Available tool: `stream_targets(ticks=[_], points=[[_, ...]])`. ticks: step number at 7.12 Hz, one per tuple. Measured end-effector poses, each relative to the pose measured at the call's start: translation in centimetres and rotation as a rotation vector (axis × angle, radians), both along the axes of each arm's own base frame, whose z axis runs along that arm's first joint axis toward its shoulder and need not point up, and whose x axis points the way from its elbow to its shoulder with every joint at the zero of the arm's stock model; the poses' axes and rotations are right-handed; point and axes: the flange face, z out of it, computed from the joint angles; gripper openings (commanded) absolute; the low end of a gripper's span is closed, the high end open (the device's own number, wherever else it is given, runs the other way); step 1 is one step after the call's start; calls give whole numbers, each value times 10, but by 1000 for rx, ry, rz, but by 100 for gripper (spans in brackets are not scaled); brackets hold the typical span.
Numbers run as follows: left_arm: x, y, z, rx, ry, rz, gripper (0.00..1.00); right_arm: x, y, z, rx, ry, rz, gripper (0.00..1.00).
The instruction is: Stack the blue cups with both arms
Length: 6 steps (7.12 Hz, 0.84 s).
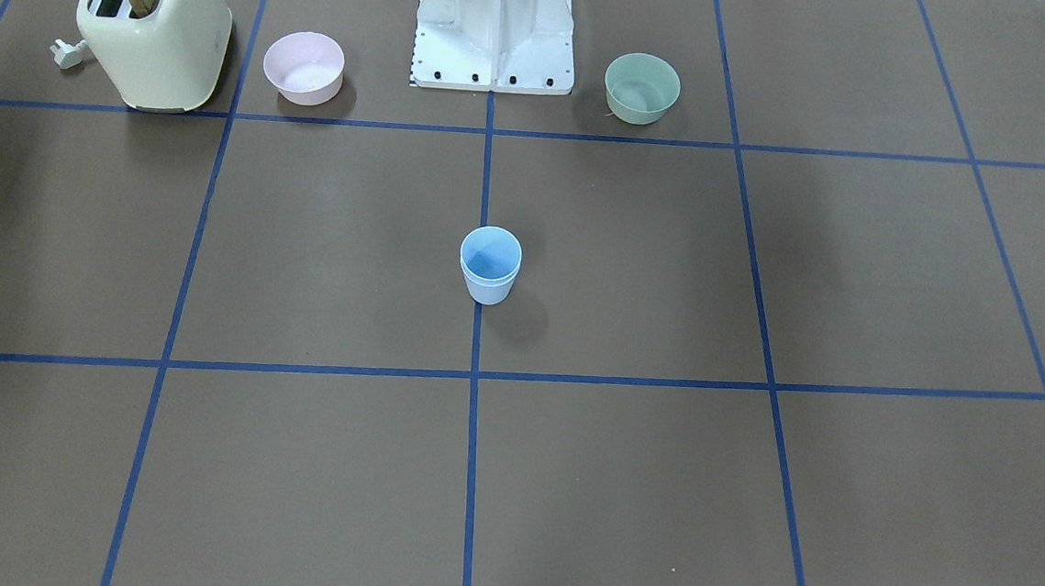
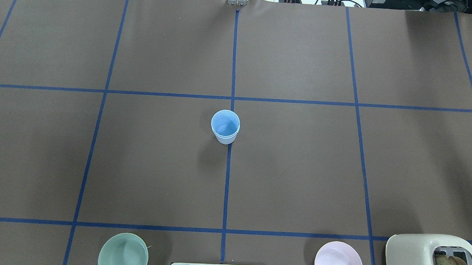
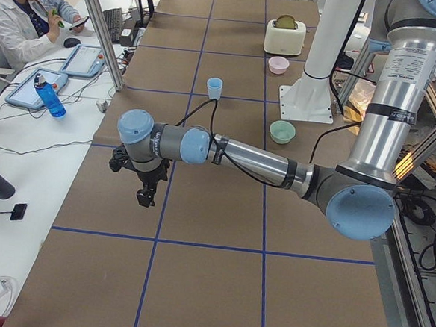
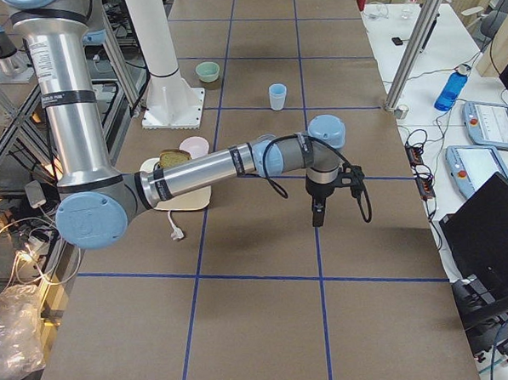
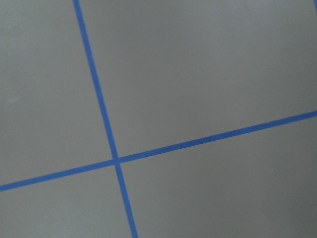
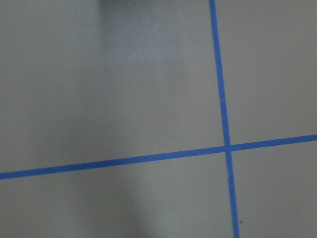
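Observation:
The blue cups [image 1: 490, 268] stand upright at the table's middle on the centre tape line, seemingly nested one inside the other, with a double rim showing. They also show in the overhead view [image 2: 225, 126] and both side views [image 3: 214, 88] [image 4: 277, 96]. My left gripper [image 3: 145, 198] hangs over the table well off from the cups, and shows only in the exterior left view. My right gripper [image 4: 318, 216] hangs likewise on the other side, only in the exterior right view. I cannot tell whether either is open or shut. Both wrist views show only bare table and tape.
A cream toaster [image 1: 150, 28] with a bread slice, a pink bowl [image 1: 304, 66] and a mint-green bowl [image 1: 642, 87] stand beside the white base pedestal [image 1: 495, 29]. A person [image 3: 19, 15] sits at the side desk with tablets and a blue bottle.

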Motion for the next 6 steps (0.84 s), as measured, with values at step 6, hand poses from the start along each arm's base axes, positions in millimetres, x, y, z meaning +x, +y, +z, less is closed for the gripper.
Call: stream_targets(ticks=[6], points=[[-11,54,30,-55,-4,-15,99,41,38,35,-53,-4,57,100]])
